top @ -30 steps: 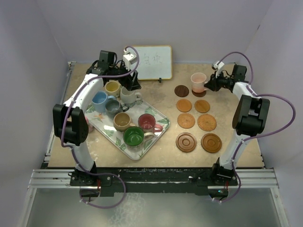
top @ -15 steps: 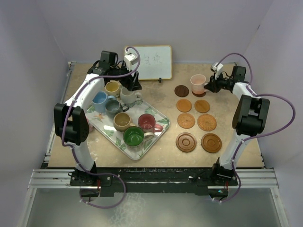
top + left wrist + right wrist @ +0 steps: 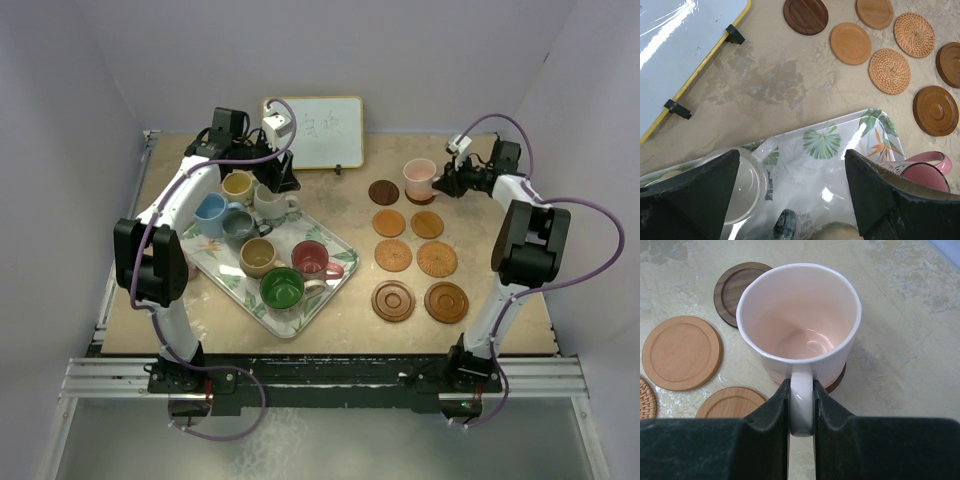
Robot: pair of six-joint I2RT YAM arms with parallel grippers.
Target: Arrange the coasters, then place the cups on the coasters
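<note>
Place: robotics lab test cell
Enclosure: plain pale walls (image 3: 90, 80) around the table (image 3: 340, 320)
Rig: left arm (image 3: 175, 200) and right arm (image 3: 525, 240) on aluminium rail (image 3: 540, 378)
Prop: small whiteboard (image 3: 325, 130) at back

Eight round coasters (image 3: 389, 222) lying flat on bench (image 3: 330, 322), right side, in two columns of four: six wooden, two woven. Pink cup (image 3: 419, 177) standing upright over far dark coaster (image 3: 425, 199), handle pointing right. Seven more cups (image 3: 282, 288) (yellow, off-white, blue, grey, tan, red, green) sitting upright, clustered on tray (image 3: 322, 232).
</note>
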